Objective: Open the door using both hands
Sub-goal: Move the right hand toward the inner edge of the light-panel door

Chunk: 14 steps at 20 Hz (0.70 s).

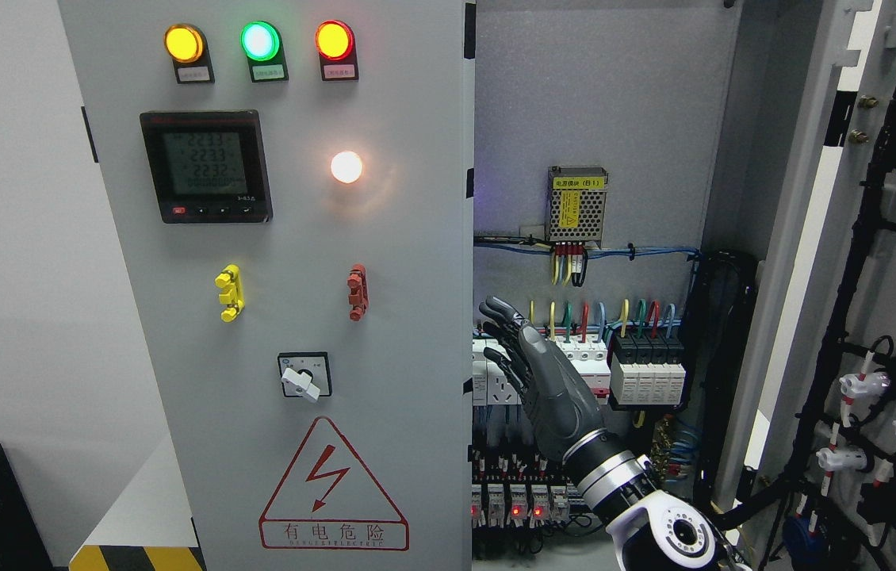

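Grey metal cabinet doors fill the view: the left door (384, 262) is shut and faces the camera, carrying three round lamps in yellow, green and red (259, 41), a black digital meter (205, 166), a glowing white lamp (346, 166) and a red triangular shock-warning sign (332, 488). Just right of its edge, the right hand (535, 369), dark grey with its arm entering from the lower right, reaches up with fingers (500, 311) extended and holding nothing, before the exposed white breakers and coloured wiring (622, 349). Farthest right, the right door (884, 262) stands swung open, black cable harnesses on its inner face.
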### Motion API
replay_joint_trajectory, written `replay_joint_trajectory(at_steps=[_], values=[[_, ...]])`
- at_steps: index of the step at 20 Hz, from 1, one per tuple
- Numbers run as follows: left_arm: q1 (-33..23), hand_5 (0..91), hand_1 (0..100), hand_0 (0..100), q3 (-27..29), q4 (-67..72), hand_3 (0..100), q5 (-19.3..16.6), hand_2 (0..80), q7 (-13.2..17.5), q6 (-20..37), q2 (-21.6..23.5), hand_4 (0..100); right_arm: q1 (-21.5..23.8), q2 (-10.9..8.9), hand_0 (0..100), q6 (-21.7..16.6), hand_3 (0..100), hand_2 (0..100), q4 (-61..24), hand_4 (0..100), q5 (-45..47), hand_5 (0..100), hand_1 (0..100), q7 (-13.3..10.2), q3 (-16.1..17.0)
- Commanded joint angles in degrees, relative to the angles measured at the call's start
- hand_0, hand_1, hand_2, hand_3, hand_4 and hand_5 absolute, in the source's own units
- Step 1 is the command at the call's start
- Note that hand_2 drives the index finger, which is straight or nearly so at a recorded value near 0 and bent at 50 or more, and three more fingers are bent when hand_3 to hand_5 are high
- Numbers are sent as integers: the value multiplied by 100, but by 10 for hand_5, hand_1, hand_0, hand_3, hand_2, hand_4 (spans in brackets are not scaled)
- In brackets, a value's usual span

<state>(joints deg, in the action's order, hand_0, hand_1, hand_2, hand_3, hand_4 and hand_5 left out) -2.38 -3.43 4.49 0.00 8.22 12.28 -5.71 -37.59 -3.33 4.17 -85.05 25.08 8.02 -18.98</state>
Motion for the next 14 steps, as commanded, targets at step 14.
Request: replay_joint_trajectory(at_steps=[14], values=[[1,0,556,120,0,-1,0,105,0,-4,2,0,0,-143,-27,58,189,0,0,209,0,313,0,140,340,8]])
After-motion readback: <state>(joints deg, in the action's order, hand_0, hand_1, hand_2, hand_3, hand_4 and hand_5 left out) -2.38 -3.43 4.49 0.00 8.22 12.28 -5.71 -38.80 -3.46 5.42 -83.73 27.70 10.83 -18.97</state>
